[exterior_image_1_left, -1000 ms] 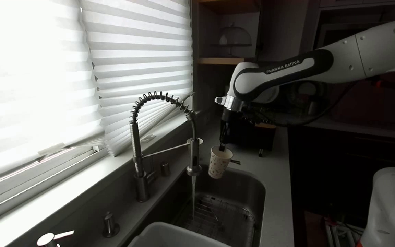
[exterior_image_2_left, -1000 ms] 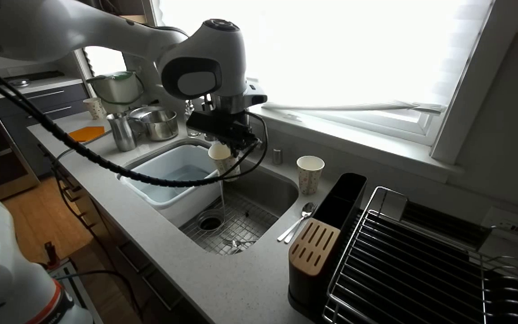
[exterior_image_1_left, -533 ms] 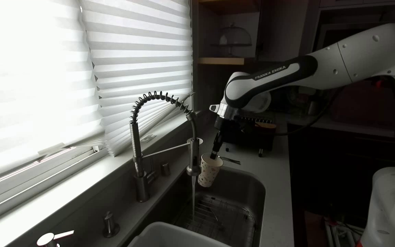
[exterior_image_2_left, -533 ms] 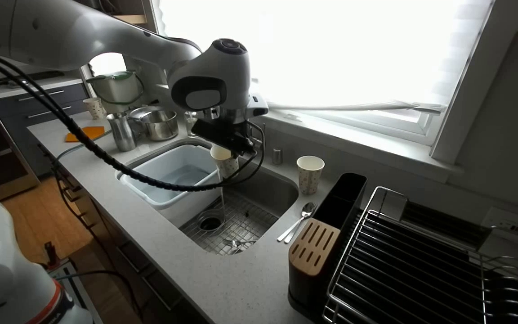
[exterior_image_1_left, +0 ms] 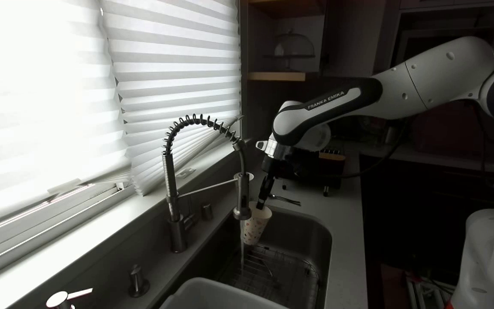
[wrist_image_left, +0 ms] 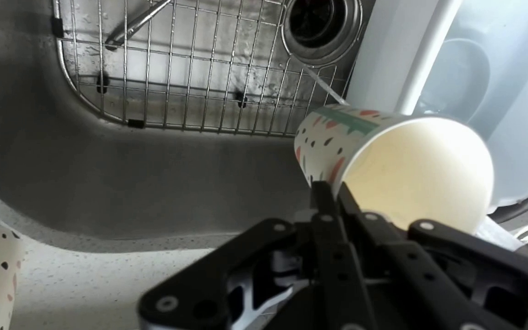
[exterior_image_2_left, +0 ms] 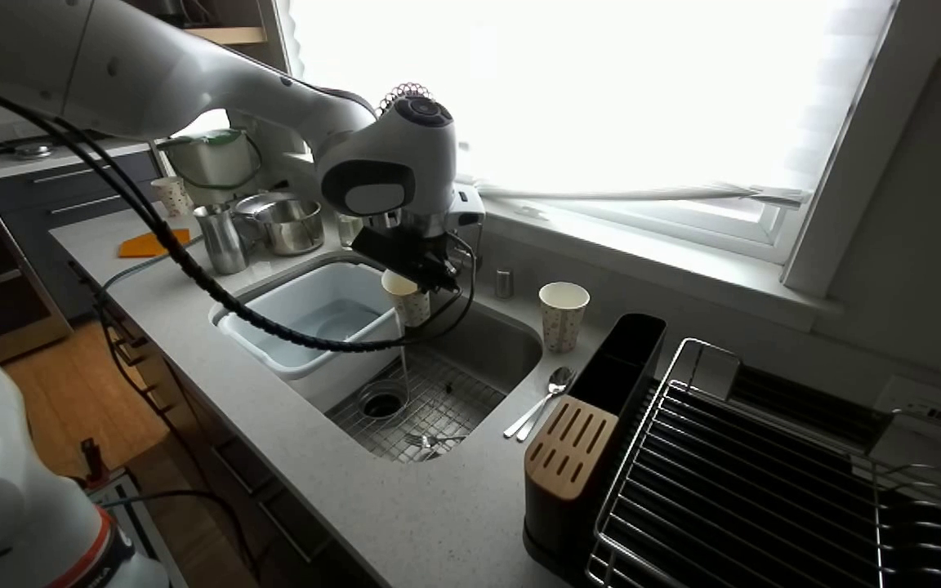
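Gripper (wrist_image_left: pixel 332 192): clenched on the rim of the held cup (wrist_image_left: pixel 326 137), with a fingertip on either side of its thin wall; slanting down over the sink (exterior_image_2_left: pixel 511 343).
Held cup: above the sink, leaning, with mouth upward; cream, flecked with green, coral and dark spots; just beside the faucet head (exterior_image_1_left: pixel 242 197) in an exterior view.
Faucet water (wrist_image_left: pixel 321 81): running in a thin stream, partly hidden by the cup in the wrist view, down toward the drain (wrist_image_left: pixel 316 25); contact with the cup not possible to tell.
Wire grid (wrist_image_left: pixel 192 56): flat in the bottom of the sink, with cutlery (exterior_image_2_left: pixel 431 445) lying on it near the corner by the front edge of the counter (exterior_image_2_left: pixel 454 523).
Plastic tub (exterior_image_2_left: pixel 340 367): set inside the sink, at the end toward the pot (exterior_image_2_left: pixel 295 233) and metal pitcher (exterior_image_2_left: pixel 223 243).
Second cup (exterior_image_2_left: pixel 562 318): upright on the counter, just past the sink's opposite end, toward the window-side edge.
Spoon (exterior_image_2_left: pixel 559 378): lying on the counter, between that end of the sink and the black utensil holder (exterior_image_2_left: pixel 570 449) with the slotted wooden top.
Wire dish rack (exterior_image_2_left: pixel 764 490): just beside the utensil holder, away from the sink.
Window blind (exterior_image_1_left: pixel 174 64): pleated, white, with a slanting lower edge.
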Tool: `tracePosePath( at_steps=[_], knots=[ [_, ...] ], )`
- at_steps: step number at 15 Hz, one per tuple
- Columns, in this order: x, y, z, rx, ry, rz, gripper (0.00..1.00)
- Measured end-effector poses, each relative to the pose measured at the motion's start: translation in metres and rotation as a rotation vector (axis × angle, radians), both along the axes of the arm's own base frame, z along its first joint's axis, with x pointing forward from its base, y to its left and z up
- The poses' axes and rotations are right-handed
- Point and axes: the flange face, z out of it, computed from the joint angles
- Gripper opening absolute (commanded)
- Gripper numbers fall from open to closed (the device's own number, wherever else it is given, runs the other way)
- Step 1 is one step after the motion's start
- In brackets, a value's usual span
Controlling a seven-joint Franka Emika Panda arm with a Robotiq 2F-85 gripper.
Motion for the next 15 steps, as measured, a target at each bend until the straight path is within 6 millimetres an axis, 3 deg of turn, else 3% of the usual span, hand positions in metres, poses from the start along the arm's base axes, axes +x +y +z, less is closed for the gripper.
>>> tracePosePath(
  at_steps=[15],
  knots=[
    [0.015, 0.029, -0.011, 0.035, -0.031, -0.03, 0.01]
  ],
)
